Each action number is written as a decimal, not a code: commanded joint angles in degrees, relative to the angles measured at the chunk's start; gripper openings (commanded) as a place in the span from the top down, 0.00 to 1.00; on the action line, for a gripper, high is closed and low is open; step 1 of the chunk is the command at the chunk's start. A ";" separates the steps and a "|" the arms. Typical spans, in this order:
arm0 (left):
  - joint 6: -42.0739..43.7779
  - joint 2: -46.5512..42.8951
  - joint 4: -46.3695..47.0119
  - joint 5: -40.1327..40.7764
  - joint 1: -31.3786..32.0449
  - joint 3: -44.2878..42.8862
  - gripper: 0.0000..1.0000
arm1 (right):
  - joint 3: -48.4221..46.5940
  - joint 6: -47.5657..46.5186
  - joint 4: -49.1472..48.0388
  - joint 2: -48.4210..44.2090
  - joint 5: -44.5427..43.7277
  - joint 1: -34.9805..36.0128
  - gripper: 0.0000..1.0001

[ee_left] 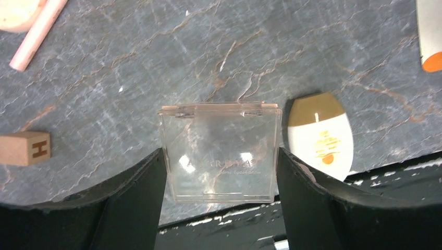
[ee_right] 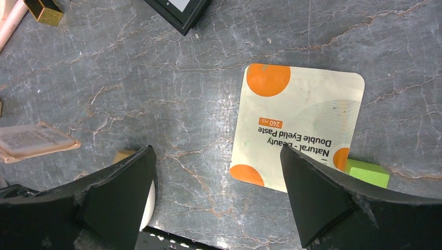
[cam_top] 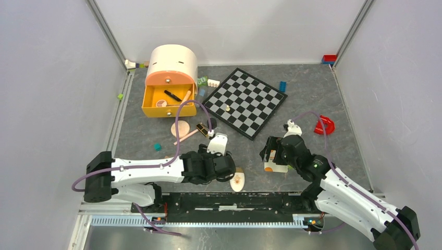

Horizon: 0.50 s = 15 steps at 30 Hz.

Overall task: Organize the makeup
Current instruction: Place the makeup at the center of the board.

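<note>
Left gripper (ee_left: 220, 159) clamps the clear square palette case (ee_left: 219, 135) by its side edges; cream oval (ee_left: 320, 136) lies just beside one finger. Right gripper (ee_right: 218, 152) spread wide, holding nothing, hangs over the white-orange sachet (ee_right: 302, 120), which lies flat between its fingers, nearer one of them, green brick (ee_right: 367, 173) at the sachet's corner

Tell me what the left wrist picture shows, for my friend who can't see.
The left pincer grips a clear square case by its sides, above a grey marbled table. A cream oval lies to its right, a wooden H cube to its left.
</note>
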<state>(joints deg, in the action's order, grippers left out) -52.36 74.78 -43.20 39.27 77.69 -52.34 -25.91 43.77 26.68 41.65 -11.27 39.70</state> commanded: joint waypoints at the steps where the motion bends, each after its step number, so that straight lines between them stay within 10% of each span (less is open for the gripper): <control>1: -4.01 -1.77 -7.33 -2.75 -0.13 -2.20 0.35 | -1.65 -0.49 -0.57 -0.07 -1.73 0.21 0.03; 15: -0.50 6.83 -7.60 -8.16 -1.58 -3.22 0.34 | -1.51 -0.35 0.28 -1.02 -2.17 0.24 0.03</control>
<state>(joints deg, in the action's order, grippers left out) -53.49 80.25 -51.29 31.38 76.79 -53.63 -25.91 43.62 26.79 41.63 -11.77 39.70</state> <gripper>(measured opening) 0.774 0.968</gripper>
